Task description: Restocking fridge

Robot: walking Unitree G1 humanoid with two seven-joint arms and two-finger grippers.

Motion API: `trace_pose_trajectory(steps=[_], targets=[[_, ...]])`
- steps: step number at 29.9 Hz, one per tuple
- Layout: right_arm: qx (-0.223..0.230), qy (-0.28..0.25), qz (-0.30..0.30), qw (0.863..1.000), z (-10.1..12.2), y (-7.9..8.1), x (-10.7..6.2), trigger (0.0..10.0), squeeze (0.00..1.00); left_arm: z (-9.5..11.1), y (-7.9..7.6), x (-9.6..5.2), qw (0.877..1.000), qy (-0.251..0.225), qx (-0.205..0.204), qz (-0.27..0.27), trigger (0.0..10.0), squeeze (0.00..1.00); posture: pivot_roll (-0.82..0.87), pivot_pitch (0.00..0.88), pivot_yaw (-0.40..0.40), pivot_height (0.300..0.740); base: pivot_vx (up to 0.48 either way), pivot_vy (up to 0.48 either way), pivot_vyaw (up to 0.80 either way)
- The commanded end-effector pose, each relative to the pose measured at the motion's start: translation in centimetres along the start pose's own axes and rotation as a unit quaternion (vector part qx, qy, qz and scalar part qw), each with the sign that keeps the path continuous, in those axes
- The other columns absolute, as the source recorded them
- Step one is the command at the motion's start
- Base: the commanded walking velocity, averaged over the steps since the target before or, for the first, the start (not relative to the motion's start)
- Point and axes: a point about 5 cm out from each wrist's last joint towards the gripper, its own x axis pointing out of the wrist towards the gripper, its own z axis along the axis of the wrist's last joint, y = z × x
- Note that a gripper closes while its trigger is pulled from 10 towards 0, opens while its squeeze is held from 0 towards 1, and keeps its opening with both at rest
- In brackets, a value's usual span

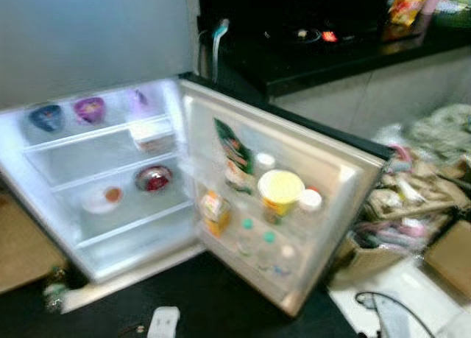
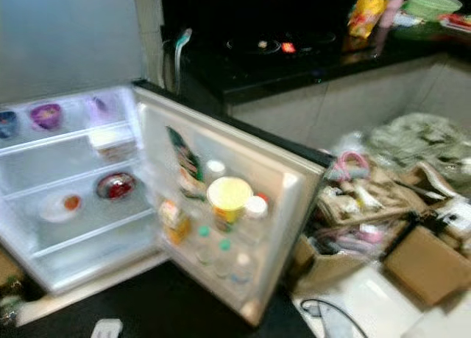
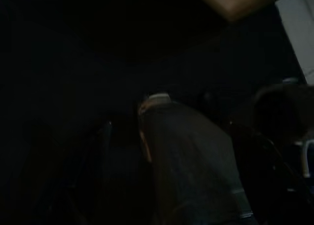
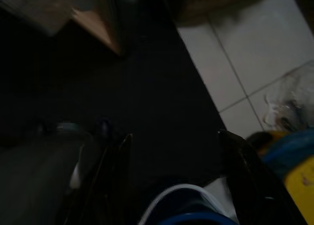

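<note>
A small fridge (image 1: 110,227) stands open and lit, its door (image 1: 346,183) swung to the right. The top shelf carries a blue bowl (image 1: 45,117) and a purple bowl (image 1: 89,110), the shelf below it a flat box (image 1: 152,134). Below them sit a red bowl (image 1: 154,178) and a white plate (image 1: 104,198). The door racks hold a yellow cup (image 1: 280,192), a green packet (image 1: 234,150), an orange carton (image 1: 214,209) and small green-capped bottles (image 1: 248,224). My right gripper (image 4: 174,135) hangs open over the dark mat. My left gripper (image 3: 169,124) hangs in the shade, fingers apart.
A black counter with a hob (image 1: 324,51) runs behind the fridge. Bags and boxes (image 1: 419,183) crowd the floor to the right. Before the fridge is a dark mat (image 1: 213,294) with a white object (image 1: 163,322) on it. A cable (image 1: 375,301) lies on pale tiles.
</note>
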Motion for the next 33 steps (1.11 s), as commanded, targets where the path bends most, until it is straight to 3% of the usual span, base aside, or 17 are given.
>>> trace_pose_trajectory(steps=[1,8,10,11,12,14,15,16,17,19,20,21,22,25,27,29,33], targets=[[0.023,-0.031,-0.006,0.999,1.4,-0.5,0.0,10.0,0.0,-1.0,-0.1,-0.1,1.0,0.021,0.002,-0.002,10.0,0.0,-0.07,0.006,-0.004,0.74,0.0,0.0,0.0],[0.108,-0.115,0.005,0.987,5.5,-1.6,-0.4,10.0,0.0,-0.9,0.0,-0.2,1.0,0.021,-0.003,0.003,10.0,0.0,-0.07,0.006,-0.004,0.74,0.0,0.0,0.0],[0.143,-0.17,0.019,0.975,8.3,-2.3,-0.9,10.0,0.0,-0.9,0.1,-0.2,1.0,0.021,-0.001,0.003,10.0,0.0,-0.07,0.011,-0.001,0.74,0.0,0.0,0.0],[0.143,-0.17,0.019,0.975,8.3,-2.3,-0.9,10.0,0.0,-0.9,0.1,-0.2,1.0,0.021,-0.001,0.003,10.0,0.0,-0.07,0.011,-0.001,0.74,0.0,0.0,0.0],[0.163,-0.215,0.046,0.962,10.8,-2.6,-1.4,10.0,0.0,-0.9,0.1,-0.2,1.0,0.021,-0.002,0.003,10.0,0.0,-0.07,0.013,-0.001,0.74,0.0,0.0,0.0],[0.163,-0.215,0.046,0.962,10.8,-2.6,-1.4,10.0,0.0,-0.9,0.1,-0.2,1.0,0.021,-0.002,0.003,10.0,0.0,-0.07,0.013,-0.001,0.74,0.0,0.0,0.0],[0.175,-0.246,0.065,0.951,12.4,-2.8,-1.9,10.0,0.0,-0.9,0.1,-0.2,1.0,0.021,-0.002,0.003,10.0,0.0,-0.07,0.015,-0.002,0.74,0.0,0.0,0.0],[0.217,-0.293,0.107,0.925,15.0,-2.9,-2.8,10.0,0.0,-0.9,0.0,-0.2,1.0,0.021,-0.003,0.002,10.0,0.0,-0.07,0.015,-0.003,0.74,0.0,0.0,0.0],[0.217,-0.293,0.107,0.925,15.0,-2.9,-2.8,10.0,0.0,-0.9,0.0,-0.2,1.0,0.021,-0.003,0.002,10.0,0.0,-0.07,0.015,-0.003,0.74,0.0,0.0,0.0],[0.263,-0.358,0.171,0.879,18.6,-2.9,-4.3,10.0,0.0,-0.9,-0.1,-0.1,1.0,0.021,-0.003,0.0,10.0,0.0,-0.07,0.016,-0.004,0.74,0.0,0.0,0.0],[0.263,-0.358,0.171,0.879,18.6,-2.9,-4.3,10.0,0.0,-0.9,-0.1,-0.1,1.0,0.021,-0.003,0.0,10.0,0.0,-0.07,0.016,-0.004,0.74,0.0,0.0,0.0],[0.273,-0.381,0.191,0.862,20.0,-2.7,-4.9,10.0,0.0,-0.9,-0.2,-0.1,1.0,0.022,0.0,-0.002,10.0,0.0,-0.07,0.016,-0.004,0.74,0.0,0.0,0.0],[0.273,-0.381,0.191,0.862,20.0,-2.7,-4.9,10.0,0.0,-0.9,-0.2,-0.1,1.0,0.022,0.0,-0.002,10.0,0.0,-0.07,0.016,-0.004,0.74,0.0,0.0,0.0],[0.313,-0.412,0.216,0.828,21.7,-2.6,-5.7,10.0,0.0,-1.0,-0.5,0.0,1.0,0.025,0.006,-0.005,10.0,0.0,-0.07,0.018,-0.003,0.74,0.0,0.0,0.0],[0.313,-0.412,0.216,0.828,21.7,-2.6,-5.7,10.0,0.0,-1.0,-0.5,0.0,1.0,0.025,0.006,-0.005,10.0,0.0,-0.07,0.018,-0.003,0.74,0.0,0.0,0.0],[0.317,-0.415,0.242,0.818,22.1,-1.8,-5.8,10.0,0.0,-1.0,-0.5,0.0,1.0,0.027,0.009,-0.007,10.0,0.0,-0.07,0.018,-0.003,0.74,0.0,0.0,0.0],[0.291,-0.41,0.274,0.82,22.2,-0.3,-5.7,10.0,0.0,-1.0,-0.5,0.0,1.0,0.027,0.01,-0.008,10.0,0.0,-0.07,0.018,-0.003,0.74,0.0,0.0,0.0]])
